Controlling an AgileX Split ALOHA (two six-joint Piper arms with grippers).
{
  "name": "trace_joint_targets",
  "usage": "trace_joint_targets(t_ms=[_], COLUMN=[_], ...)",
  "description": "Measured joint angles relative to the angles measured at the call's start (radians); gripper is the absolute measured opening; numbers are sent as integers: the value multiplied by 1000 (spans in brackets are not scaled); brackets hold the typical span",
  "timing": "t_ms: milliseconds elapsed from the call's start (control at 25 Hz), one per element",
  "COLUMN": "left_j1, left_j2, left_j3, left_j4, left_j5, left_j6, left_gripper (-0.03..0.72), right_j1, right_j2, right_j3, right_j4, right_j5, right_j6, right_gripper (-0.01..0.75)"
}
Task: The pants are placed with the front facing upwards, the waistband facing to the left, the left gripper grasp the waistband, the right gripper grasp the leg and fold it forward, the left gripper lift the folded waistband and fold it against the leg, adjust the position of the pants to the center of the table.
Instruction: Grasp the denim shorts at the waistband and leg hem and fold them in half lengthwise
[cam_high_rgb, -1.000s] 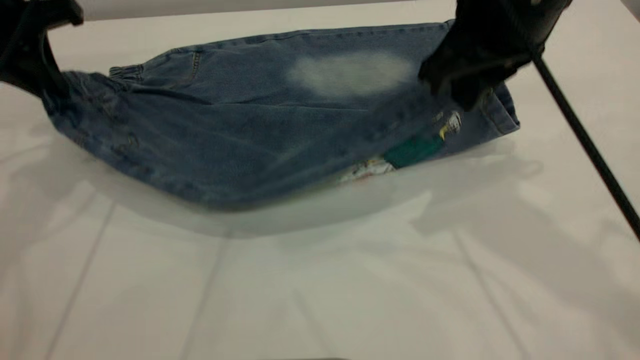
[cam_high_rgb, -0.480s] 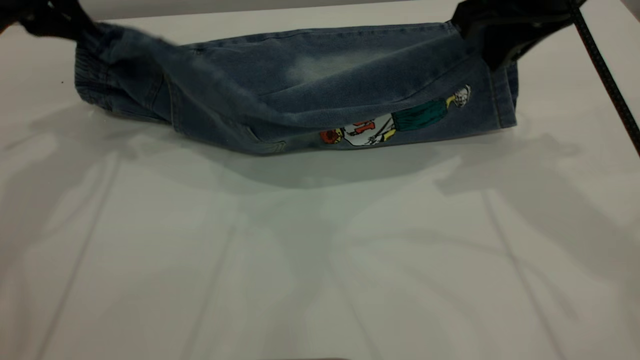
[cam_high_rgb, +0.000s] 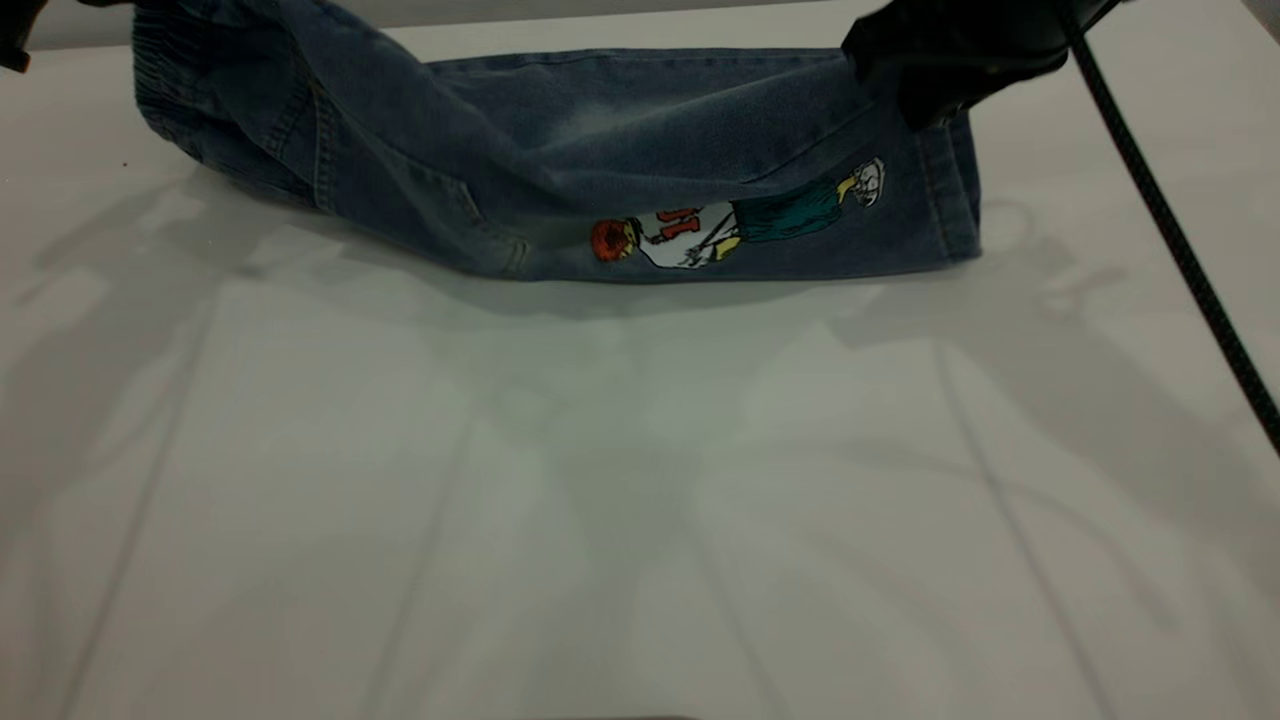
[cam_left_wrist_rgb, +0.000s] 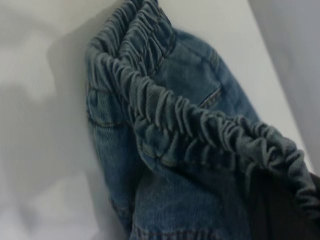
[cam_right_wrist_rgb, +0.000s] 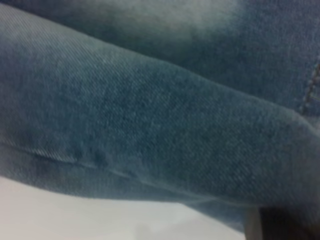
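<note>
**Me:** Since a second ago the near half has swung up and over, so the pants (cam_high_rgb: 560, 180) now lie doubled lengthwise at the table's (cam_high_rgb: 640, 500) far edge, cartoon print showing on the near layer. Long axis runs left to right.

**Other op:** Who's got what?

**Me:** My left gripper (cam_high_rgb: 15, 40) sits at the far left corner, waistband (cam_left_wrist_rgb: 165, 107) lifted off the table beside it and hanging from it, so I judge it clenched on that. My right gripper (cam_high_rgb: 950, 60) sits on the leg end; I judge it pinched on denim too.

**Other op:** Next?

**Me:** Waistband goes rightward onto the leg, left arm's nearer. Only the right gripper and its cable (cam_high_rgb: 1170, 230) stand in the way.
</note>
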Motion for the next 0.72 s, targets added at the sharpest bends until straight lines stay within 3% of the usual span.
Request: trace_joint_targets(t_ms=[400, 720], left_j1=[0, -1], left_j2=[96, 163], left_j3=[-12, -138], left_j4=[-176, -202], left_j5=[-85, -91], left_j6=[0, 0], left_gripper=[59, 59], right_j1=[-57, -61], right_j2=[47, 96], right_j3=[0, -61], right_j4=[50, 71], right_j5=[-173, -276], right_j6=[0, 0], right_gripper=[30, 30])
